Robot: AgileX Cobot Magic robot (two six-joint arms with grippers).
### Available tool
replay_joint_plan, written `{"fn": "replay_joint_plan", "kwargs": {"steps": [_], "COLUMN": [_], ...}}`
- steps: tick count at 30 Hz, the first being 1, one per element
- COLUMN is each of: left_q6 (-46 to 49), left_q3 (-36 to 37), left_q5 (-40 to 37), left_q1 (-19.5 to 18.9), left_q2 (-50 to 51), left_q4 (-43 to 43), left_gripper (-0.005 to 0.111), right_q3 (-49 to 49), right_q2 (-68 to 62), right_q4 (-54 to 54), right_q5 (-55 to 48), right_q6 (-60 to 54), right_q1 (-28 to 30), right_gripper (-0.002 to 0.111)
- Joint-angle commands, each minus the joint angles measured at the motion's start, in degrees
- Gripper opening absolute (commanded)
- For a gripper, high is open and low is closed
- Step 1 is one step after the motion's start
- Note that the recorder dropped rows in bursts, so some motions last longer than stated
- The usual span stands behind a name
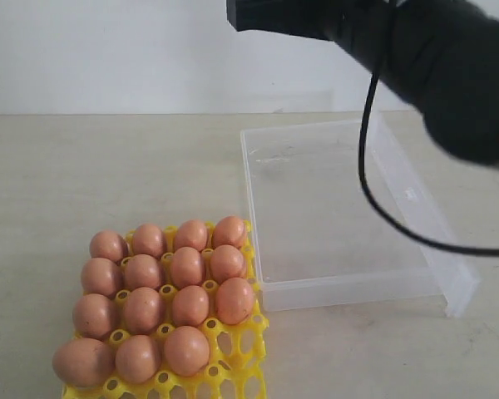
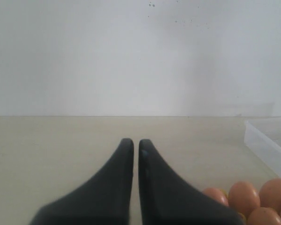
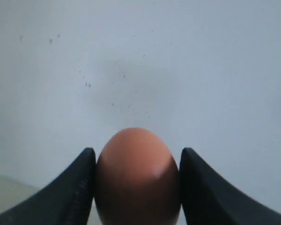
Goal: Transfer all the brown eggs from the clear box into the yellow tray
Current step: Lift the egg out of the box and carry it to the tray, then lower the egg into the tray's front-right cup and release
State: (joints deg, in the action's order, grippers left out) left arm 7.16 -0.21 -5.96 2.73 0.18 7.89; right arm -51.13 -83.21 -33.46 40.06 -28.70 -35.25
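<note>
The yellow tray (image 1: pixel 248 342) sits at the front left of the table, filled with several brown eggs (image 1: pixel 187 267); several cups at its front right corner and along its front edge are bare. The clear box (image 1: pixel 341 287) to its right holds no eggs. My right gripper (image 3: pixel 136 157) is shut on one brown egg (image 3: pixel 136 176), held up facing the white wall. The right arm (image 1: pixel 416 50) hangs high over the box; its fingers are out of the exterior view. My left gripper (image 2: pixel 132 143) is shut and holds nothing, well above the table beside the tray's eggs (image 2: pixel 246 199).
A black cable (image 1: pixel 374 179) loops down from the right arm over the box. The box's clear flap (image 1: pixel 428 220) lies along its right side. A corner of the box (image 2: pixel 267 143) shows in the left wrist view. A white wall stands behind the table.
</note>
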Motion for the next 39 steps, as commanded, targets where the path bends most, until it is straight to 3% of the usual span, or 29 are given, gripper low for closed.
{"fn": "replay_joint_plan", "kwargs": {"steps": [1,3,8,11,20,26,30,34,39], "left_q6": [0.2,0.2,0.2,0.2,0.2,0.2,0.2,0.2,0.2], "left_q3": [0.2,0.2,0.2,0.2,0.2,0.2,0.2,0.2,0.2], "left_q5": [0.3,0.3,0.3,-0.1,-0.1,-0.1,-0.1,-0.1,-0.1], "left_q1": [-0.2,-0.2,-0.2,-0.2,-0.2,-0.2,-0.2,-0.2,-0.2], "left_q2": [-0.2,-0.2,-0.2,-0.2,-0.2,-0.2,-0.2,-0.2,-0.2], "left_q4": [0.0,0.0,0.0,0.0,0.0,0.0,0.0,0.0,0.0], "left_gripper": [0.004,0.004,0.004,0.004,0.004,0.004,0.004,0.004,0.004], "right_q3": [3.5,4.1,6.9,11.1,29.6,32.4,32.4,32.0,32.0], "right_q2": [-3.7,-4.8,-5.4,-5.4,-5.4,-5.4,-8.3,-14.8,-20.8], "right_q4": [-6.1,2.3,48.9,59.8,43.0,32.9,23.6,17.5,22.3], "right_q5": [13.2,11.3,9.8,10.2,20.1,17.1,16.2,16.1,19.0], "right_q6": [27.1,39.9,59.8,70.0,50.3,36.7,28.2,29.3,38.3], "right_q1": [-1.8,-1.8,-1.9,-2.1,-8.9,-15.9,-17.5,-17.5,-17.5], "right_gripper": [0.000,0.000,0.000,0.000,0.000,0.000,0.000,0.000,0.000]}}
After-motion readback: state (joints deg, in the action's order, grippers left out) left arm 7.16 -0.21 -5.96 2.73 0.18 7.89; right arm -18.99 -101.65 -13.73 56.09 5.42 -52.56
